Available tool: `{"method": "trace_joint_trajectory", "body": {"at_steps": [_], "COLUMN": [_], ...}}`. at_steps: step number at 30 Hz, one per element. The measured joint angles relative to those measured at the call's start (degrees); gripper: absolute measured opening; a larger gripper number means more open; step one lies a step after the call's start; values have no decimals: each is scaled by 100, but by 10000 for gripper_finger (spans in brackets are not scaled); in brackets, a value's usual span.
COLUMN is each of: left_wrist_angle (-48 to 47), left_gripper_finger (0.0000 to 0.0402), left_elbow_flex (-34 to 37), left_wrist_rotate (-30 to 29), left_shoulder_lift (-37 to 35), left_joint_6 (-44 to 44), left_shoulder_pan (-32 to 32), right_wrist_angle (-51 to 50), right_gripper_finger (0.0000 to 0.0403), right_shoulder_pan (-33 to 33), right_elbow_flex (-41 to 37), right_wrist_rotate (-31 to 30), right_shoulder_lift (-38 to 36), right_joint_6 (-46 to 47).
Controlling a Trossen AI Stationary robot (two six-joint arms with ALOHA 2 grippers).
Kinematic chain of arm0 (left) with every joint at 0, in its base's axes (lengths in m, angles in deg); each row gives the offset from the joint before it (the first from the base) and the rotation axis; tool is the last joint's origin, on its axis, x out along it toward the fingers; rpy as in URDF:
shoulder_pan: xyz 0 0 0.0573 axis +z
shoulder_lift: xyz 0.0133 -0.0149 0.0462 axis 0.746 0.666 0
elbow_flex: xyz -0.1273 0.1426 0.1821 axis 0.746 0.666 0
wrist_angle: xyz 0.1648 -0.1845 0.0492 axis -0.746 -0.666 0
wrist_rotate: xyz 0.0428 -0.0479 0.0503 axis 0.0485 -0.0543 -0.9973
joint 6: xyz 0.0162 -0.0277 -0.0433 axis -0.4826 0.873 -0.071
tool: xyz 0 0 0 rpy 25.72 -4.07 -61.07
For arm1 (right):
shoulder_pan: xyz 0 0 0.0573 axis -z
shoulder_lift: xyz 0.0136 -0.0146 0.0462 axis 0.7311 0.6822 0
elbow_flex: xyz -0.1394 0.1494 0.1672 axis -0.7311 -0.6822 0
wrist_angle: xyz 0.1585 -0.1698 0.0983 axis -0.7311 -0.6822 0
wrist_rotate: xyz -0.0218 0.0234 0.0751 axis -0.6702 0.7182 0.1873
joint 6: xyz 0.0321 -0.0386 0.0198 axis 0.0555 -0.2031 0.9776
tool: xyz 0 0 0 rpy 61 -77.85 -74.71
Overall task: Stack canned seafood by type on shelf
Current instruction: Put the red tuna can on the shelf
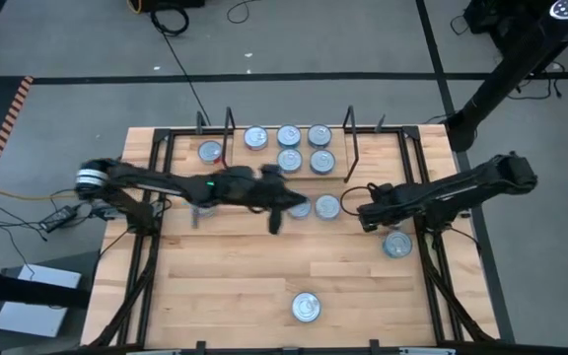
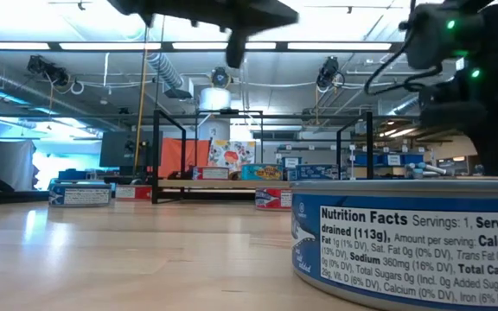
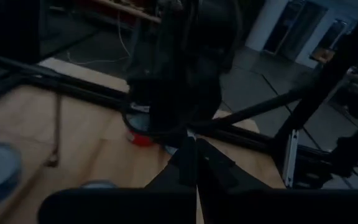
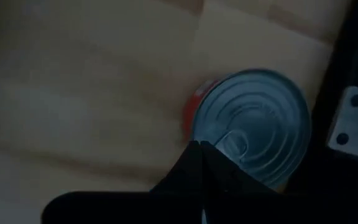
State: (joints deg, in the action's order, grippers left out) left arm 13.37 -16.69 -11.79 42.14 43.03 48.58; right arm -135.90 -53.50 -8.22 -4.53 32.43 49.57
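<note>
Overhead, five tins [image 1: 289,148] are sitting on the far shelf [image 1: 264,163], others waiting on the table [image 1: 215,296]; both grippers, left [image 1: 276,223] and right [image 1: 365,219], are hovering closed, empty.

Tins [image 1: 288,135] silver-lidded; nearest tin [image 2: 409,238] blue-labelled; table [image 1: 225,286] light wood.
</note>
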Motion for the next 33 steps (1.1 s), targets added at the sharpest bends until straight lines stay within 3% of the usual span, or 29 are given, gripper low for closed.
{"method": "trace_joint_trajectory", "body": {"at_steps": [9,20,33], "left_wrist_angle": [-297,-782,-952], "left_gripper_finger": [0,0,0], "left_elbow_flex": [842,945,945], "left_wrist_rotate": [-3,45,331], "left_shoulder_lift": [-1336,-1735,-1783], "left_joint_6": [-37,-321,-454], "left_shoulder_pan": [149,143,56], "right_wrist_angle": [-44,532,3262], "right_gripper_finger": [1,2,2], "right_shoulder_pan": [71,-103,-703], "right_elbow_flex": [0,552,718], "right_wrist_rotate": [-397,-168,-96], "right_shoulder_lift": [958,1425,1885], "right_joint_6": [709,664,657]}}
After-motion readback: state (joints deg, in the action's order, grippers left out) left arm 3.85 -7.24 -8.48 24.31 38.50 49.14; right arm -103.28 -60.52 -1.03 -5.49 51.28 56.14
